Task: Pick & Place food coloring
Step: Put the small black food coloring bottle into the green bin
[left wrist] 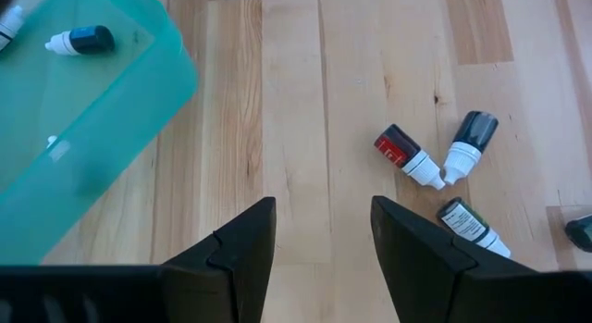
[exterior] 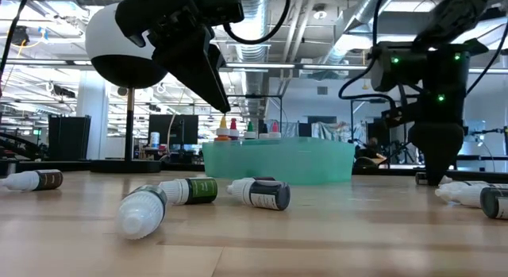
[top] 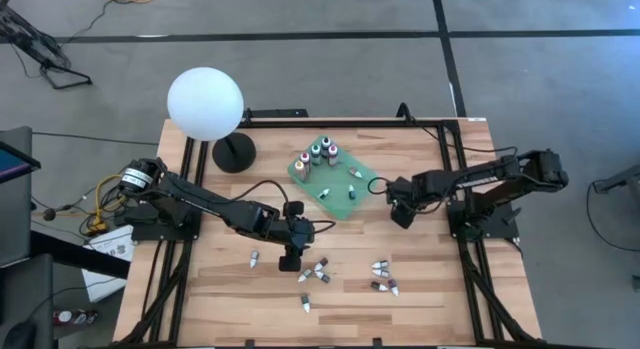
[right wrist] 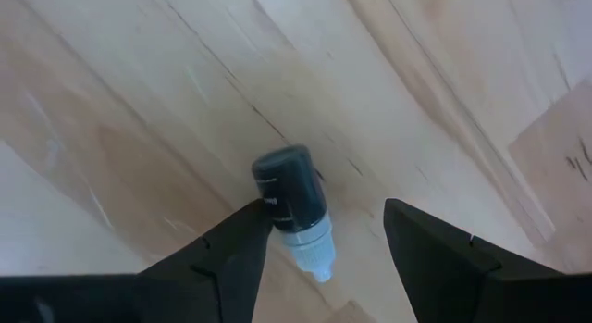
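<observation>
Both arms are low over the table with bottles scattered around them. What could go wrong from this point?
1. The right gripper stands open over a dark bottle lying nearer one jaw than the other; closing may roll it aside rather than grip it.
2. The left gripper is open over bare wood, with three bottles bunched tip to tip nearby; reaching for one could knock the others.
3. The green tray lies between the arms, so a low sweep could push it.

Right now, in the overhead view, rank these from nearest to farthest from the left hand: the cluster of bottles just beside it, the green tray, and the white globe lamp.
1. Bottle cluster, lying on the wood just right of the left hand.
2. Green tray, toward the table's back, right of centre.
3. White globe lamp, at the back left corner.
</observation>
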Controlling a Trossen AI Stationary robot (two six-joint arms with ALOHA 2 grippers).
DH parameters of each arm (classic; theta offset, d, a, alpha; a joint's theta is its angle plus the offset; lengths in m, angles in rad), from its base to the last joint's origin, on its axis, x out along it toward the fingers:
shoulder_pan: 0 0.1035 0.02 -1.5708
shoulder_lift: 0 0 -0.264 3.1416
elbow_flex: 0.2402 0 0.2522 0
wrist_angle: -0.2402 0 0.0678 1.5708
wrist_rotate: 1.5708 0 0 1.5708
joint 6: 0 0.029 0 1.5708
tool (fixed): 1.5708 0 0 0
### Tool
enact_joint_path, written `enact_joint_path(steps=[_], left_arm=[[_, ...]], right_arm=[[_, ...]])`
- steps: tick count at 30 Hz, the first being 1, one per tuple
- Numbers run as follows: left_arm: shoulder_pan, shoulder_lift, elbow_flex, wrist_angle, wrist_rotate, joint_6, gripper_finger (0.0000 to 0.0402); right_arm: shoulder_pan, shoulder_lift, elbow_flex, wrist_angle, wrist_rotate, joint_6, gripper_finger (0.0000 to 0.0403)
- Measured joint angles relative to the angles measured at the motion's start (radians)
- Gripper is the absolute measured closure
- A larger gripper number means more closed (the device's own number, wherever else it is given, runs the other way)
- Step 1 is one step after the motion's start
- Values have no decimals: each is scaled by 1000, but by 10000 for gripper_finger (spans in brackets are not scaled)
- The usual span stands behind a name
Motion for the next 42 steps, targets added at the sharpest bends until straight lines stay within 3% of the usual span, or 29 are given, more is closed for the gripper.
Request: enact_joint_path(steps=[9, 26, 42], left_arm=[[0, 0, 0, 0, 0, 0, 229], [0, 0, 0, 0, -1, 0, 229], [0, 0, 0, 0, -1, 0, 229]], right_arm=[[37, -28, -11, 29, 7, -28, 196], [38, -28, -11, 55, -36, -23, 320], [38, -27, 2, 43, -34, -23, 326]])
